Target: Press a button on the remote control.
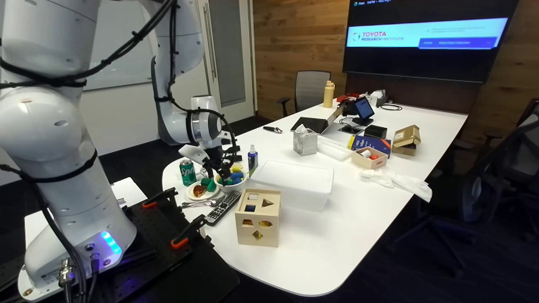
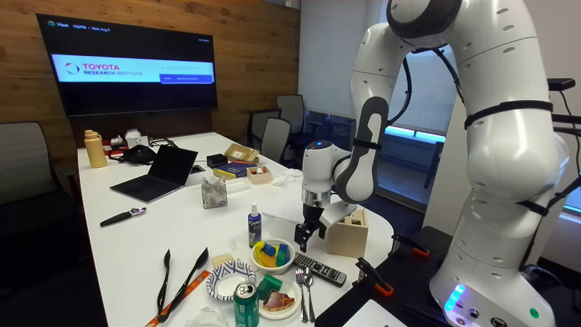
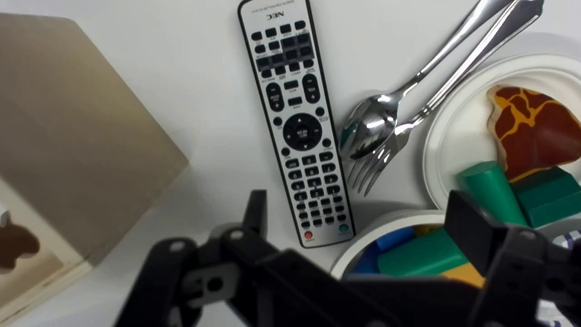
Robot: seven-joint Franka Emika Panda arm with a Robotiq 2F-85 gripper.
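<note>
The remote control [image 3: 299,131] is a slim flat bar with a silver face, black edge and black buttons. It has one red and one green button at the end nearest my gripper. It lies flat, buttons up, on the white table, and shows in both exterior views [image 1: 224,208] [image 2: 320,269]. My gripper [image 3: 361,218] is open with nothing between its fingers. In the exterior views the gripper [image 1: 218,173] [image 2: 312,238] hangs above the table near the bowl and the remote's bowl-side end, apart from the remote. No part of the remote is hidden in the wrist view except its far tip.
A bowl of coloured blocks [image 2: 272,268] touches or nearly touches the remote's end. A spoon and fork [image 3: 381,122] lie along one side, with a white plate [image 3: 435,136] beyond. A wooden block box [image 1: 257,235] stands on the other side. A Sprite can [image 1: 188,172] and spray bottle [image 2: 254,227] stand nearby.
</note>
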